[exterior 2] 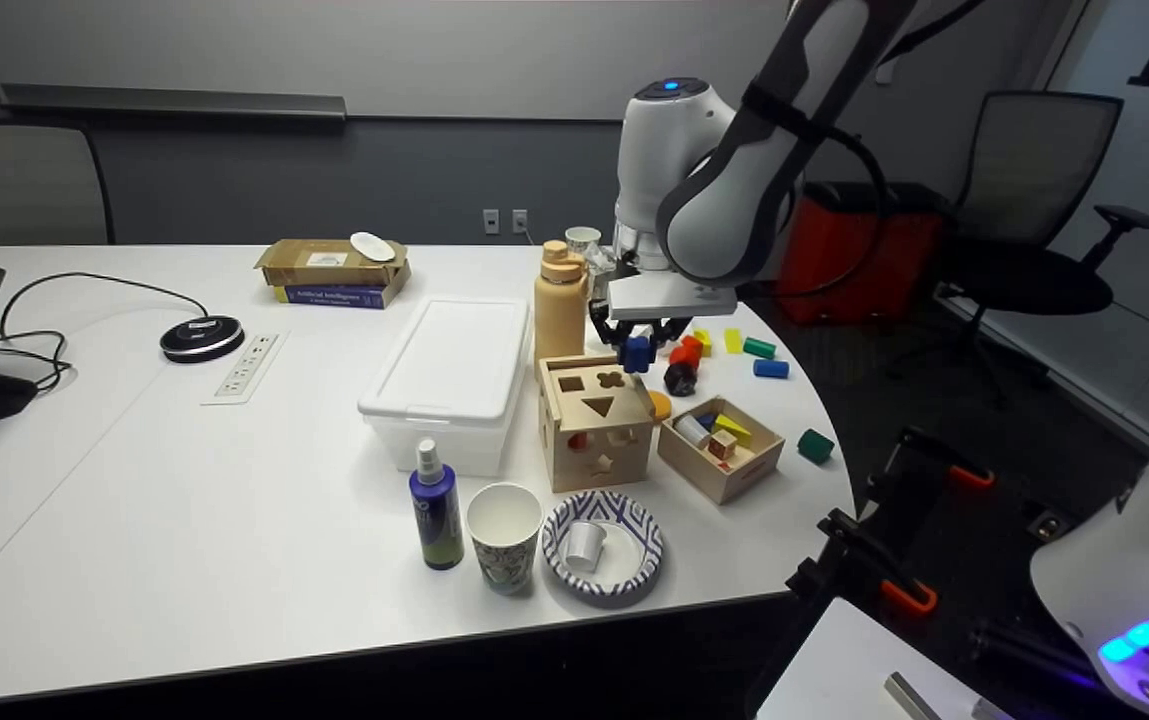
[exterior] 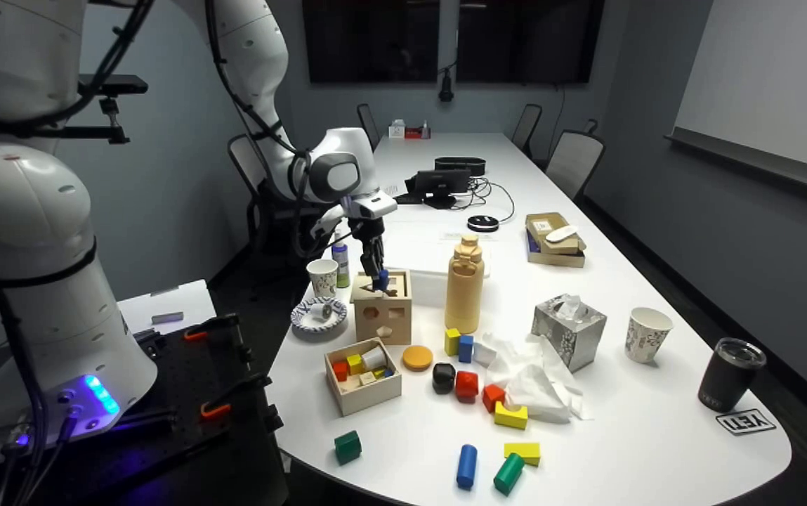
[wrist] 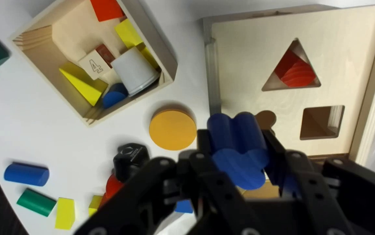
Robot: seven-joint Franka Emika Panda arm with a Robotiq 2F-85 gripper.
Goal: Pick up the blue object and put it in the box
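The box (exterior: 382, 320) is a light wooden cube with shape cut-outs. It also shows in an exterior view (exterior 2: 574, 455) and in the wrist view (wrist: 246, 49). Red pieces show inside through its triangle hole. My gripper (wrist: 237, 140) is shut on a blue clover-shaped block (wrist: 239, 166), with one finger on each side. The gripper also shows in an exterior view (exterior 2: 637, 340), with the blue block (exterior 2: 637, 356) hanging below it. The block is at the box top's edge, partly covering the clover hole in the wrist view. I cannot tell whether it touches the lid.
A wooden tray (exterior: 368, 404) of coloured blocks stands beside the box. A tan bottle (exterior: 464, 288), a white lidded bin (exterior 2: 454, 360), a patterned bowl (exterior 2: 649, 560), a paper cup (exterior 2: 504, 530) and a spray bottle (exterior 2: 436, 515) stand close. An orange disc (wrist: 172, 130) and loose blocks lie nearby.
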